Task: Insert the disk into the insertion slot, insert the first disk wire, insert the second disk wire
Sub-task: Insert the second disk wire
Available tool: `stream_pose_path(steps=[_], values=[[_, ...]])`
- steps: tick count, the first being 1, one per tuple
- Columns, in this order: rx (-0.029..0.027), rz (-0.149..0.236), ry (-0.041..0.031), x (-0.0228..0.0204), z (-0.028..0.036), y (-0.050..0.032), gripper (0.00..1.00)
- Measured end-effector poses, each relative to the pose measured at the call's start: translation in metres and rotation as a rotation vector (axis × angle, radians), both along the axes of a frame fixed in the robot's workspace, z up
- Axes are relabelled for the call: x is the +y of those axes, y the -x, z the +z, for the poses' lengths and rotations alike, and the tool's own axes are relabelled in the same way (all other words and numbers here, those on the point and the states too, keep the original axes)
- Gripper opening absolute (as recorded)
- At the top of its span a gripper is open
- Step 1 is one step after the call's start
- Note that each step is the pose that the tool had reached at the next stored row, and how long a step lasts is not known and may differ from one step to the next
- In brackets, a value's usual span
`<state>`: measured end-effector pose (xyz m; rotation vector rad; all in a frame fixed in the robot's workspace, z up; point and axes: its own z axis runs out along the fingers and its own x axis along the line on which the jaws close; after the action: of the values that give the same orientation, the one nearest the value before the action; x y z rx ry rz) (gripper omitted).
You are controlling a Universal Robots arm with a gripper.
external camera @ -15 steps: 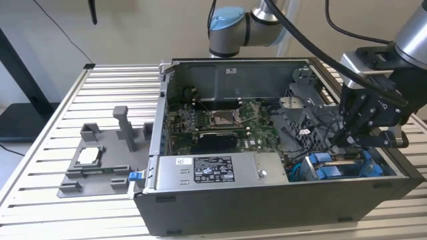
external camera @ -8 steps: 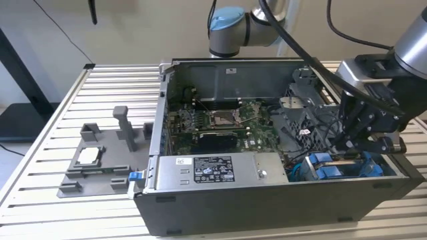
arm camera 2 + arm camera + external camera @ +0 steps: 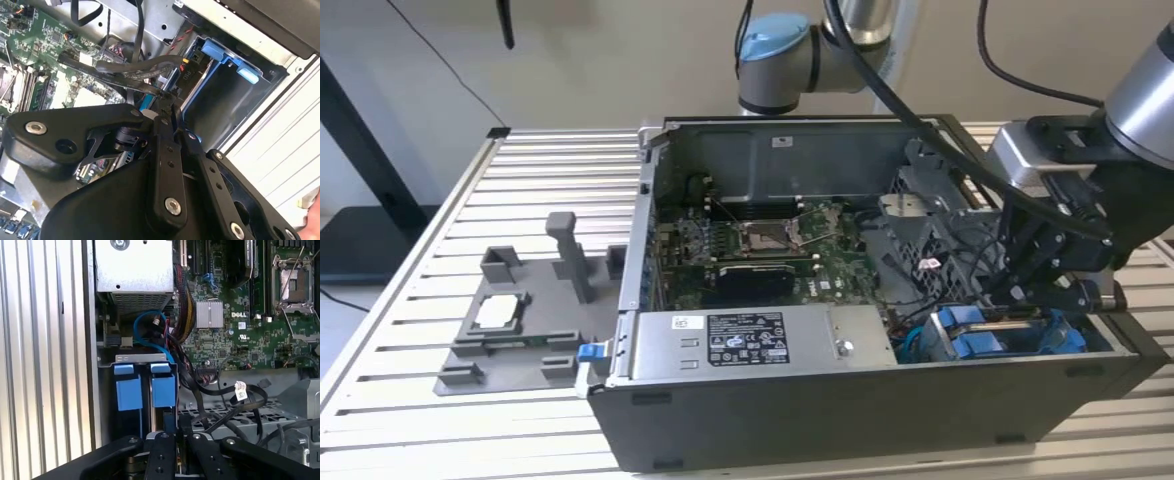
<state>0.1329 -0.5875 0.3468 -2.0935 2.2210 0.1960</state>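
In the exterior view my gripper (image 3: 1041, 305) reaches down into the open computer case at its right front corner. There the disk (image 3: 1014, 322), grey metal in a blue carrier, stands on edge in the insertion slot (image 3: 947, 335), a grey bay with blue fittings. In the first wrist view the disk's grey edge (image 3: 158, 422) runs from the blue tabs (image 3: 163, 390) to my fingers (image 3: 161, 440). In the second wrist view my gripper (image 3: 167, 106) has its fingertips drawn together close to that edge, beside a blue strip (image 3: 146, 101). Black disk wires (image 3: 240, 392) with a white tag lie loose on the grey cage.
The motherboard (image 3: 774, 245) with its silver socket fills the middle of the case, and the grey power-supply box (image 3: 747, 340) lies along its front wall. A grey fixture (image 3: 520, 320) stands on the slatted table at the exterior view's left. Black cables (image 3: 130, 67) cross close to my fingers.
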Motion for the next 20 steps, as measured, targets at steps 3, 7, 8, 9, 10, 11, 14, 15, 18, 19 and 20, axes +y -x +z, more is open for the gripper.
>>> stream_pose_path(steps=[3, 7, 8, 9, 10, 11, 14, 15, 18, 19, 20], values=[[0.0, -0.006, -0.0001, 0.0, -0.0008, -0.0009, 0.16], [0.0, -0.008, -0.0002, 0.0, -0.0021, -0.0012, 0.16], [0.0, -0.008, 0.0, 0.0, -0.0024, -0.0013, 0.16], [0.0, -0.009, 0.0001, 0.0, -0.0026, -0.0013, 0.16], [0.0, -0.009, 0.0001, 0.0, -0.0029, -0.0013, 0.16], [0.0, -0.01, 0.0, -0.0001, -0.0031, -0.0014, 0.16], [0.0, -0.011, -0.0002, -0.0002, -0.0037, -0.0018, 0.16], [0.0, -0.012, -0.0003, -0.0003, -0.0038, -0.0019, 0.16], [0.0, -0.013, 0.0, -0.0005, -0.0041, -0.0023, 0.16], [0.0, -0.014, 0.0, -0.0006, -0.0042, -0.0023, 0.16], [0.0, -0.015, 0.0001, -0.0006, -0.0044, -0.0023, 0.16]])
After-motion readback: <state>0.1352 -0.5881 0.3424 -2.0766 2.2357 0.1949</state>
